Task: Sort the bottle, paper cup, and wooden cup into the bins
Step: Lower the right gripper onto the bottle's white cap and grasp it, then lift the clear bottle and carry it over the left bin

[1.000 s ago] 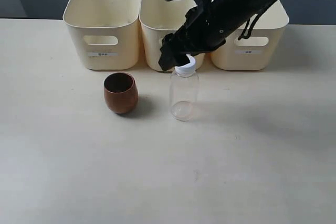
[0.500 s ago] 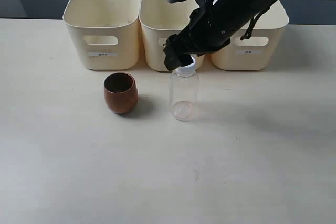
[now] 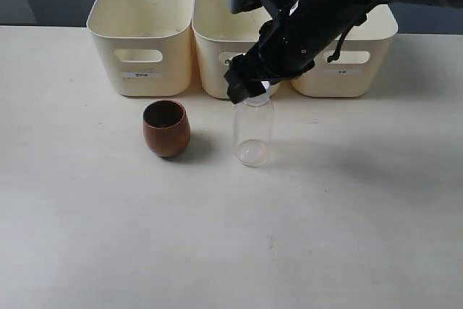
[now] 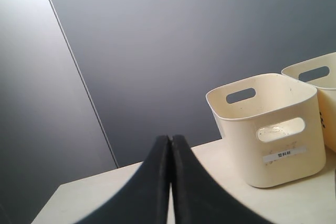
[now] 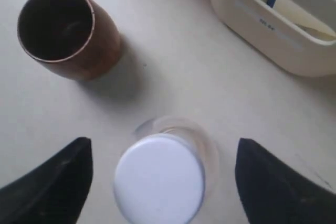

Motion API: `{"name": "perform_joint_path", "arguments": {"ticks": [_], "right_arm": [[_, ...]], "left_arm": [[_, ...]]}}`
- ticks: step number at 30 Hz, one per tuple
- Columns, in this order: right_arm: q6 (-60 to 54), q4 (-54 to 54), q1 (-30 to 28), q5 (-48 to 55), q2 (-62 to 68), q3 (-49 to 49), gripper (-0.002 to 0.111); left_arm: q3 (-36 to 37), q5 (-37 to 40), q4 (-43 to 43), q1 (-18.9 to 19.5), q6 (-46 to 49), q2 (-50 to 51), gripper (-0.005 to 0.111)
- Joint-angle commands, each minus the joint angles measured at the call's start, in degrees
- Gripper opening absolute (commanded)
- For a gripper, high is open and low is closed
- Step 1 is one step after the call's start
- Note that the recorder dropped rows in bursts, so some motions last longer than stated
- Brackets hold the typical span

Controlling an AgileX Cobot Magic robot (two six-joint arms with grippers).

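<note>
Right wrist view: right hand (image 5: 160, 179) open, one finger each side of bottle (image 5: 160, 177), ready to grab.
Wooden cup (image 5: 63, 32): at 11 o'clock, waiting.
Left hand (image 4: 170, 182): clenched, empty.

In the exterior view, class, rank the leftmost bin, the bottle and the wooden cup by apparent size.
1. Leftmost bin: clearly largest.
2. Bottle: taller than the cup, though narrower.
3. Wooden cup: smallest.
Bottle and cup stand about equally near the camera; the bin sits farther back.

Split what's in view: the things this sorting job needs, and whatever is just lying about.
Job: bottle under the open right gripper; wooden cup; three bins; paper cup, seemingly binned already.

Lying about: nothing but the table; left gripper shut, idle.
</note>
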Motion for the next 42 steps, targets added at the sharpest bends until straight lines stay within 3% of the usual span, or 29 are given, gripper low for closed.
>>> {"name": "perform_joint_path", "arguments": {"ticks": [1, 5, 30, 42], "right_arm": [[0.0, -1.2, -0.1, 0.8, -0.2, 0.3, 0.049], [-0.6, -3.2, -0.1, 2.4, -0.2, 0.3, -0.001], [-4.3, -2.3, -0.1, -2.3, -6.9, 0.3, -0.001], [-19.1, 14.9, -0.1, -7.4, -13.4, 0.3, -0.001]], "left_arm": [[0.1, -0.3, 0.0, -0.1, -0.1, -0.1, 0.000], [0.1, -0.3, 0.0, -0.1, -0.1, -0.1, 0.000], [0.1, -0.3, 0.0, -0.1, -0.1, -0.1, 0.000], [0.1, -0.3, 0.0, -0.1, -0.1, -0.1, 0.000]]}}
